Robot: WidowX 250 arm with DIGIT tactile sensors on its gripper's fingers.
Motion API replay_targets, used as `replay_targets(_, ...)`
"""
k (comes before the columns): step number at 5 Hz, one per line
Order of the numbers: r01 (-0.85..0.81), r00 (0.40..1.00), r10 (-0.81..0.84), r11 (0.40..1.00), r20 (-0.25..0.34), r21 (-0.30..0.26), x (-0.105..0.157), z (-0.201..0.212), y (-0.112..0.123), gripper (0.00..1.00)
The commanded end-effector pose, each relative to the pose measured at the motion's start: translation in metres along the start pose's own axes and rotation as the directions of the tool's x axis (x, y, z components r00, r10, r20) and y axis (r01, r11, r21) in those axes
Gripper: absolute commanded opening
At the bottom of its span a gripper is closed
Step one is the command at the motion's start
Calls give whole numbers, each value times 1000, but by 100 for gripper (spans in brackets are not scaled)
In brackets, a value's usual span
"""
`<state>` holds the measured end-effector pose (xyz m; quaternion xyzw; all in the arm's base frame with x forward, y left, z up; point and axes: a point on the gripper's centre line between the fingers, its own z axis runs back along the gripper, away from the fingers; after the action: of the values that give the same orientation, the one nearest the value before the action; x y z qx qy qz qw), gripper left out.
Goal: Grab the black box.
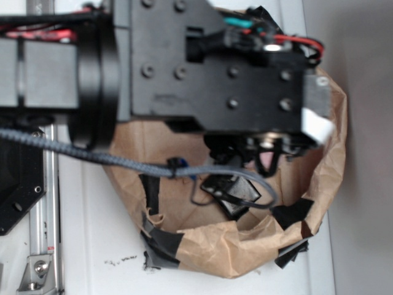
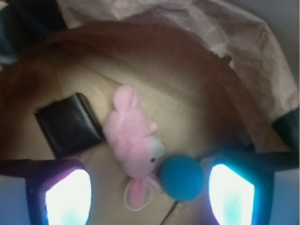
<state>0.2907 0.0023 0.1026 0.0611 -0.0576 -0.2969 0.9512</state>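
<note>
The black box is a small glossy square case lying on the floor of a brown paper bag, at the left of the wrist view. It also shows in the exterior view under a grey cable. My gripper is open and empty above the bag floor. Its lit fingers stand wide apart. The box lies straight ahead of the left finger, apart from it. In the exterior view my gripper hangs inside the bag, mostly hidden by the arm.
A pink plush bunny lies between the jaws beside the box, touching a blue ball. The bag walls carry black tape patches. A black metal plate and rail stand at left.
</note>
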Motion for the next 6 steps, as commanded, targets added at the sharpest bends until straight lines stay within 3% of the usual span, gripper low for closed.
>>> replay_targets(1,236,965,-245,967,95,92,-12,-4,-59,100)
replay_targets(2,264,959,-270,962,82,71,6,-20,-70,100)
replay_targets(4,264,956,-250,961,152,-82,41,-45,-50,100)
replay_targets(6,343,938,-333,930,92,-135,54,-82,-65,100)
